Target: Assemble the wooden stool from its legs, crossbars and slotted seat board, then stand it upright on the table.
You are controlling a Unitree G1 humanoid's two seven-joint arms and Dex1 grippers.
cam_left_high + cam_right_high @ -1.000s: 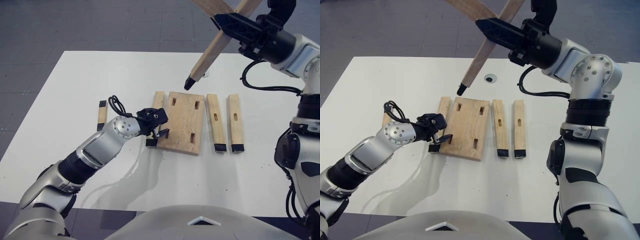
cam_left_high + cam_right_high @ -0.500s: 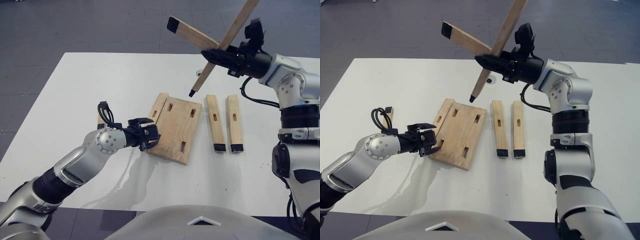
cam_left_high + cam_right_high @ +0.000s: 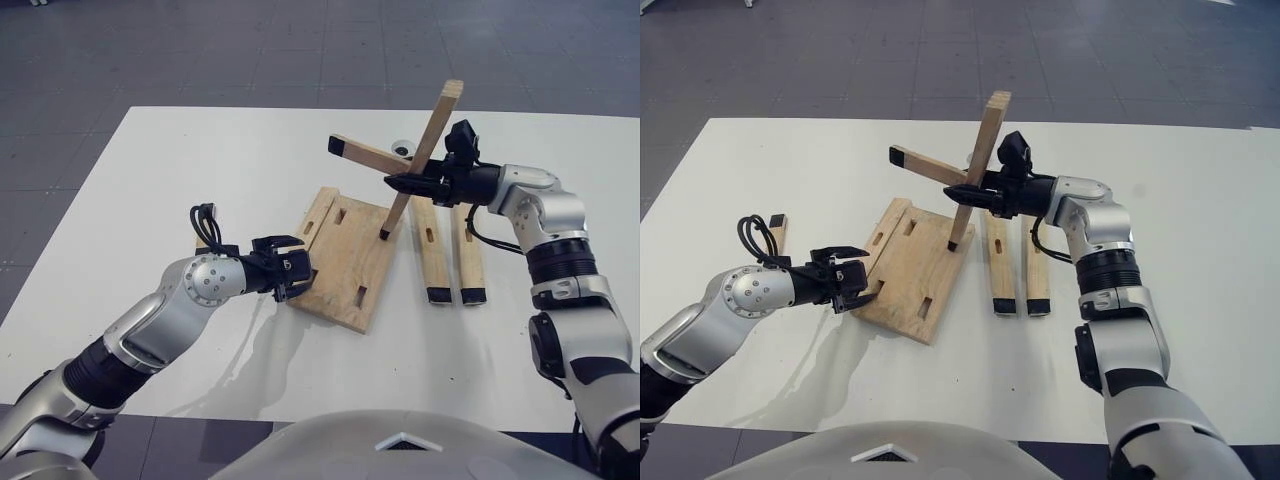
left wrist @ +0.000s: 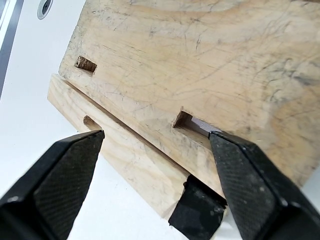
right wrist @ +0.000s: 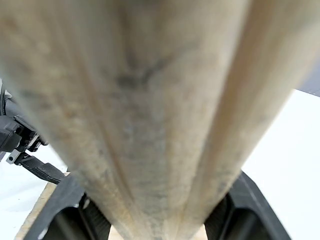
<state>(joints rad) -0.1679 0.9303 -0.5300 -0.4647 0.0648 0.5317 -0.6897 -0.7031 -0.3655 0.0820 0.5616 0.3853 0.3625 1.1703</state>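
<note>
Right end effector (image 3: pixel 408 183) grips a crossed pair (image 3: pixel 365 155) at the seat board (image 3: pixel 345 262); left end effector (image 3: pixel 288 270) gapes wide. Three legs (image 3: pixel 428 245) lie loose; mostly undone, I judge.

Silver arm shells (image 3: pixel 165 310), black joints (image 3: pixel 100 365), black cable (image 3: pixel 205 225) — textured black left end effector (image 4: pixel 155 136)

The seat board (image 3: pixel 345 262) lies beside one leg (image 3: pixel 319 204).

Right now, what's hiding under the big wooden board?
A black-tipped wooden leg lies beside the seat board, along the edge next to the open left claw. The board covers whatever might be beneath it, so I can't tell.
</note>
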